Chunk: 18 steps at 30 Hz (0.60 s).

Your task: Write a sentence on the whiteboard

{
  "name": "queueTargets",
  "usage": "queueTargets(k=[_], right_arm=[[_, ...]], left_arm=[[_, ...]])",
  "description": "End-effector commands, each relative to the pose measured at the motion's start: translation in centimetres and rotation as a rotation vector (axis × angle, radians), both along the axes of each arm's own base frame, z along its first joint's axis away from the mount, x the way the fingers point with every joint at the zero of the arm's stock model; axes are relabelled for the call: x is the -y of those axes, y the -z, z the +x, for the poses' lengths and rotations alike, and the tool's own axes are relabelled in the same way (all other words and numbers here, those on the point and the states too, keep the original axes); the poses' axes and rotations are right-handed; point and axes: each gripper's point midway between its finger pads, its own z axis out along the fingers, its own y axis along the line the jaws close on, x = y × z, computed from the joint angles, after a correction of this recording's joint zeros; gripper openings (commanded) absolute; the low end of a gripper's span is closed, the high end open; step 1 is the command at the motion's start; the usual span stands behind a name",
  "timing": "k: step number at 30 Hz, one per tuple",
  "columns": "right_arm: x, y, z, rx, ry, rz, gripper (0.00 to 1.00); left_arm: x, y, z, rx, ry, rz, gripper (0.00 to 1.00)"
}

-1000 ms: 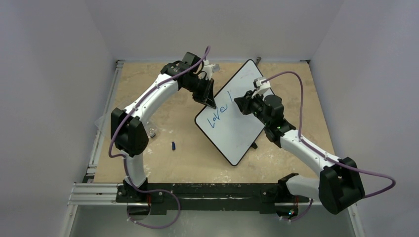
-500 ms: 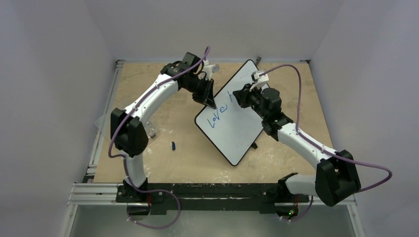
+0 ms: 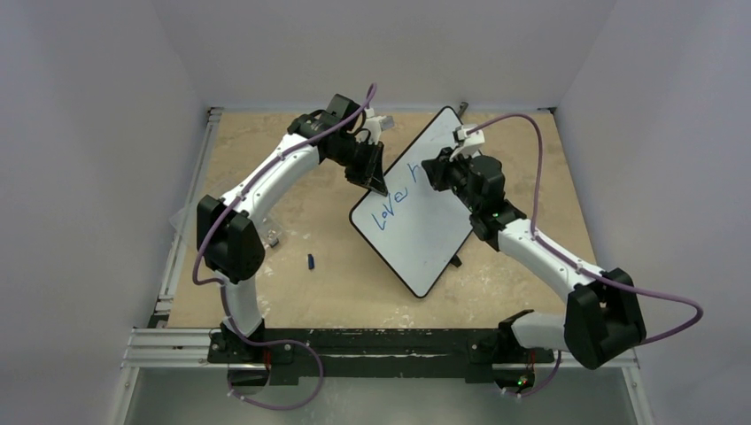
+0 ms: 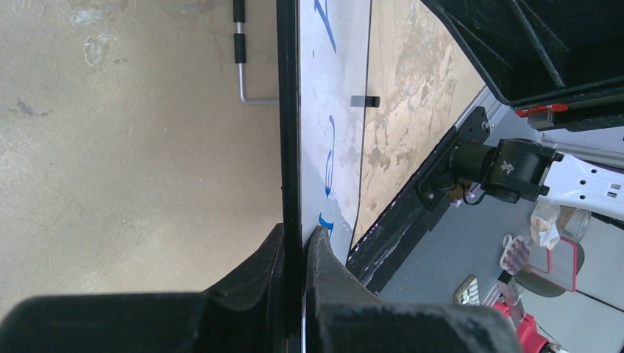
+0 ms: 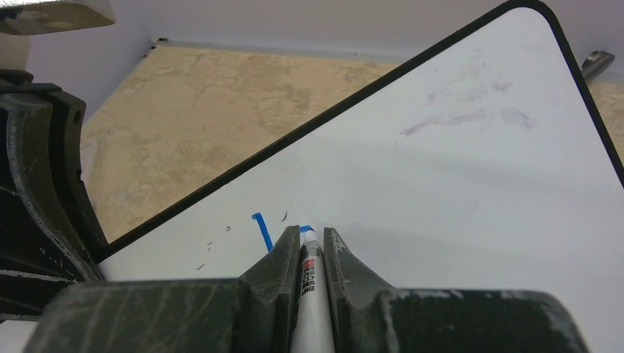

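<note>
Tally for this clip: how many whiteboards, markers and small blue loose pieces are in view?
Large white black-rimmed rectangular whiteboard: 1
White-barrelled marker pen: 1
Small blue loose piece: 1
Total: 3

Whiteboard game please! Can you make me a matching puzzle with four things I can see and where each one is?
Things:
1. whiteboard
2. marker
3. blue writing
4. small blue object

Places:
A. lying alone on the table
B. held between the right gripper's jaws
C. edge pinched in the left gripper's jaws
D. on the board's white face

Pairs: 1-C, 2-B, 3-D, 4-A
</note>
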Motion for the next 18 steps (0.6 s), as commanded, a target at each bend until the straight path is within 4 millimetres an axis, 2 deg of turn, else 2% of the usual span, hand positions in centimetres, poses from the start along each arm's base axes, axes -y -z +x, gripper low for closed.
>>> queueTargets(k=[1, 11, 18], right_arm=[[0.8, 2.0, -1.1, -0.06, 0.014, -0.037, 0.0], [0.8, 3.2, -2.5, -0.085, -0.019, -0.035, 0.0], [0.2, 2.6, -3.3, -0.068, -0.073, -0.021, 0.0]], left_arm=[[-1.8, 1.3, 0.4, 0.135, 0.018, 0.163, 0.0], [-1.8, 1.4, 0.4, 0.133, 0.02, 0.163, 0.0], [-1.8, 1.4, 0.5, 0.135, 0.019, 0.163, 0.0]])
